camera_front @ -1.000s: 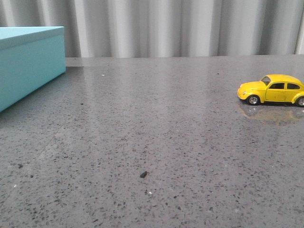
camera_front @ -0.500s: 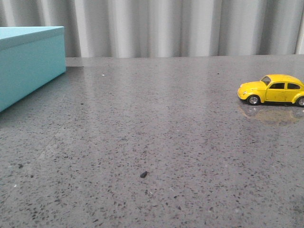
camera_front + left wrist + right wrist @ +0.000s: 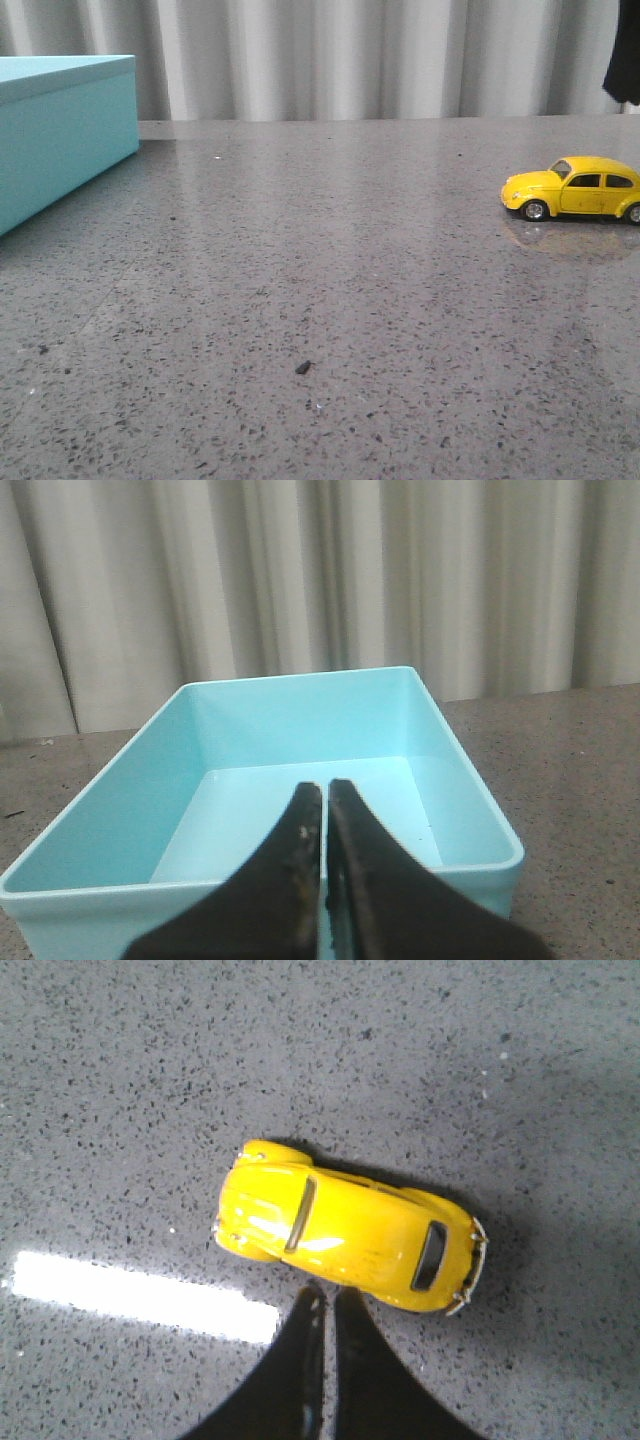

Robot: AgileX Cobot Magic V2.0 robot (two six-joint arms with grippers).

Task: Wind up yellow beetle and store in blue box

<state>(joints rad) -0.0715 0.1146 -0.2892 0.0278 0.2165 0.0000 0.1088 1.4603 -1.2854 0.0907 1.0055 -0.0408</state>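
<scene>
The yellow beetle stands on its wheels at the right of the grey table, nose to the left. From above it shows in the right wrist view. My right gripper is shut and empty, high above the car, tips beside its flank. A dark part of the right arm shows at the top right edge of the front view. The blue box stands at the far left. In the left wrist view it is open and empty. My left gripper is shut and empty above the box's near wall.
A grey speckled stone table carries everything. A small dark crumb lies near the front middle. A pleated grey curtain closes off the back. A bright light reflection lies on the table beside the car.
A dark part of the right arm has come into the top right corner of the front view. The car and the box have not moved.
</scene>
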